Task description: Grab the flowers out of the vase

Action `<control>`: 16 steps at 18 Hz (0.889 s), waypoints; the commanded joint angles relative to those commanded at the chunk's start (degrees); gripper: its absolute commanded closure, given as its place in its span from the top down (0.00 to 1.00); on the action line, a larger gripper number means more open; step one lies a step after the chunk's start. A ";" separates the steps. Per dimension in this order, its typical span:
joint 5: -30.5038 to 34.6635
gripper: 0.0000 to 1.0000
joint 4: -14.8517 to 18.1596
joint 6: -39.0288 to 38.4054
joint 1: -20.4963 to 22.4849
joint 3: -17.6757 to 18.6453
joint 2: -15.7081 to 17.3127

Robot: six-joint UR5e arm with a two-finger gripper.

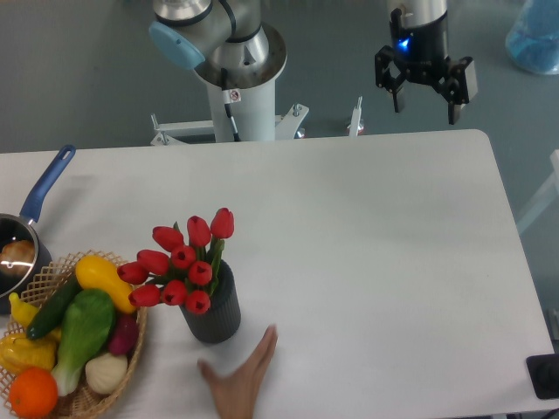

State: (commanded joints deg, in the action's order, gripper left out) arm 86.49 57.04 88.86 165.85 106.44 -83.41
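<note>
The gripper (425, 96) is seen hanging past the desk's far edge with jaws spread wide and holding nothing, so the flowers (179, 262) in the vase (212, 310) near the front-left corner should probably be pinched low on the stems.

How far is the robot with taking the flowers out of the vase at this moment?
Nothing looks done yet: the flowers sit in the vase near the table's front edge. The end effector hangs open and empty above the far edge, well away from them. A person's hand lies on the table just in front of the vase. Left to do: approach, grasp the bunch and lift it out.
</note>
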 joint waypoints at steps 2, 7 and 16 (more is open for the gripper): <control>-1.05 1.00 0.09 0.00 0.09 -0.17 0.00; -3.07 1.00 -0.17 -0.26 0.09 0.44 -0.44; -17.48 1.00 -3.25 -7.99 2.29 1.76 -1.05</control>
State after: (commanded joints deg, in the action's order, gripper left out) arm 69.00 53.79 80.87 168.13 108.19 -84.46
